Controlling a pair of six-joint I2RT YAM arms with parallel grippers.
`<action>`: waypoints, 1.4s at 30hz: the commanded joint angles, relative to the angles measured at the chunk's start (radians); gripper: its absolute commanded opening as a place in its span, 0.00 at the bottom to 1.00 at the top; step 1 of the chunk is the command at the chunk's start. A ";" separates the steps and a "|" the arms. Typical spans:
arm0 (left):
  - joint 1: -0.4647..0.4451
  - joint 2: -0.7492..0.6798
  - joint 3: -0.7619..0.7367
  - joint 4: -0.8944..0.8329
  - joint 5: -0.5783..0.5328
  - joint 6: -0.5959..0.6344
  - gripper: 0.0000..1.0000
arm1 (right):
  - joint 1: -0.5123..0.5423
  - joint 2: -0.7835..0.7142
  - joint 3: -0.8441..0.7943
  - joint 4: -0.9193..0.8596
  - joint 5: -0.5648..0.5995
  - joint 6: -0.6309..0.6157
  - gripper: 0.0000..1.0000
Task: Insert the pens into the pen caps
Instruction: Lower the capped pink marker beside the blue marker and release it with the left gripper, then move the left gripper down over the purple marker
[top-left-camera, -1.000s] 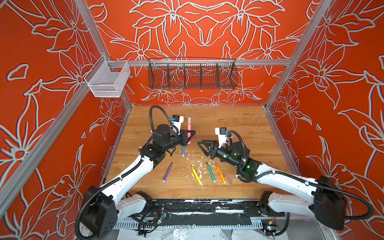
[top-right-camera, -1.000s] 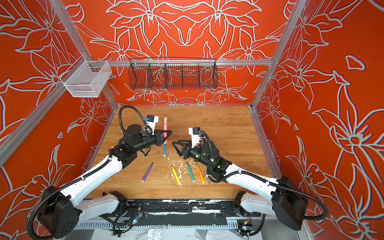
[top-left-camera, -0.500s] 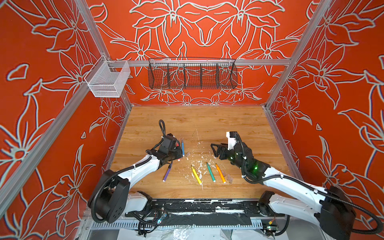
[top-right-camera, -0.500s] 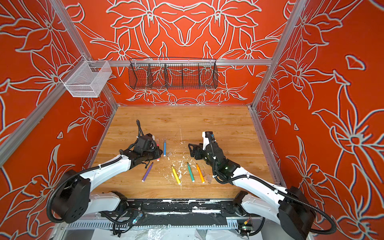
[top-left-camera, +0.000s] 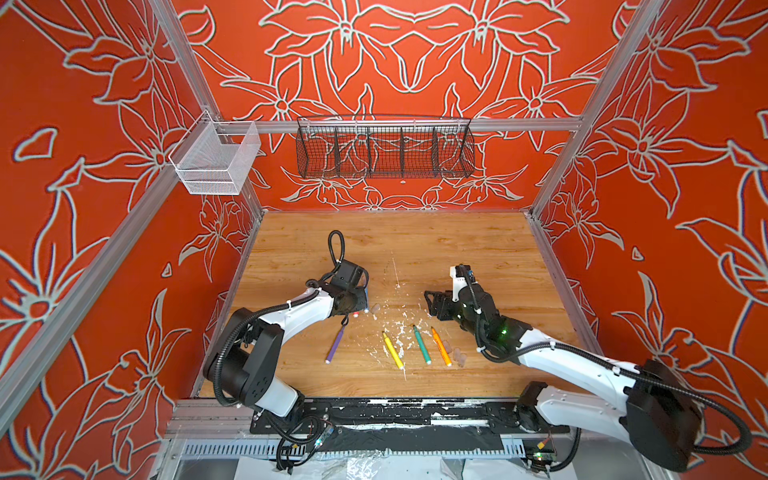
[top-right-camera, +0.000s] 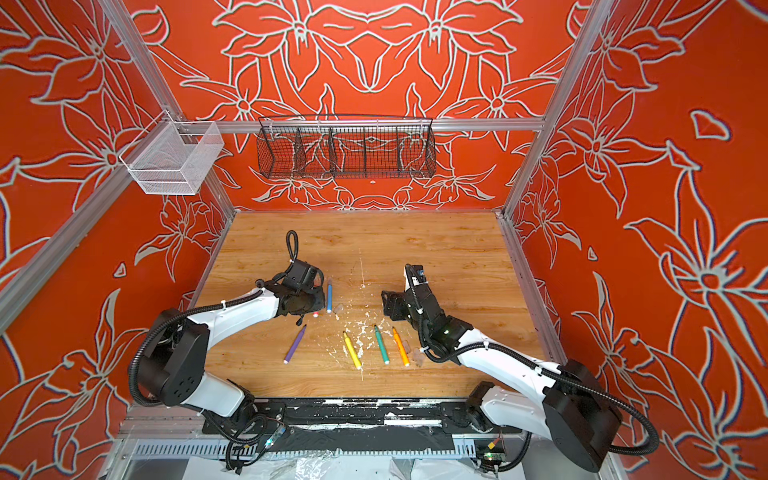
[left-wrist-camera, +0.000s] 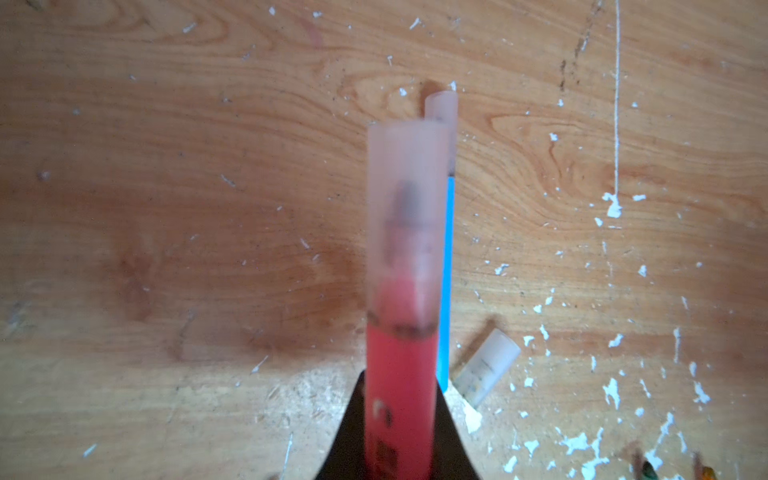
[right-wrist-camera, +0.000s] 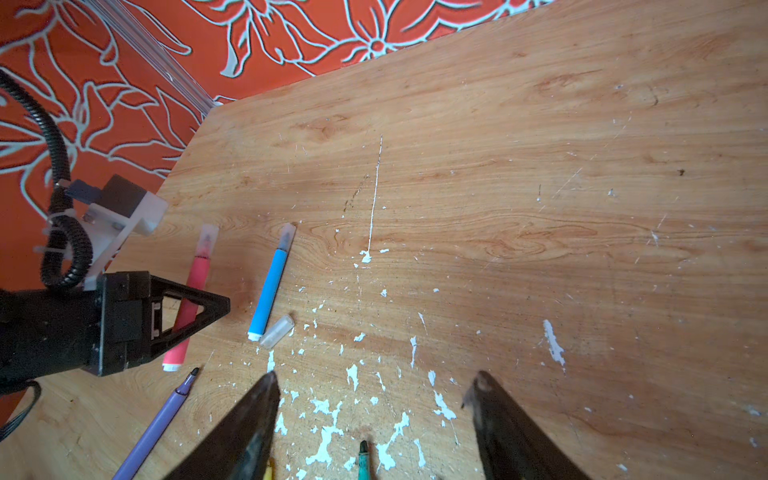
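My left pincer (right-wrist-camera: 195, 307) pinches the capped pink pen (right-wrist-camera: 198, 270), right pincer (right-wrist-camera: 374, 380) spread; I fear its release nudging the blue pen (right-wrist-camera: 272, 282).

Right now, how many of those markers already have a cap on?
2. The pink marker, gripped in the left gripper, and the blue marker lying on the table just beside it. None seems hidden.

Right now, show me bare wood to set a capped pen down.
Free: the table's far half, from the blue pen to the back wall, and wood beside the right wall. Crowded: front middle, with uncapped pens, loose caps, white flecks.
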 joint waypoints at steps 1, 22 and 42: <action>0.012 0.064 0.048 -0.053 -0.021 0.021 0.00 | -0.007 -0.034 0.018 -0.015 0.030 -0.006 0.74; 0.021 0.157 0.117 -0.062 0.063 0.060 0.29 | -0.007 -0.023 0.027 -0.016 -0.006 0.010 0.73; 0.021 -0.519 -0.218 -0.323 -0.021 -0.099 0.45 | -0.009 -0.043 0.014 -0.004 0.004 0.009 0.73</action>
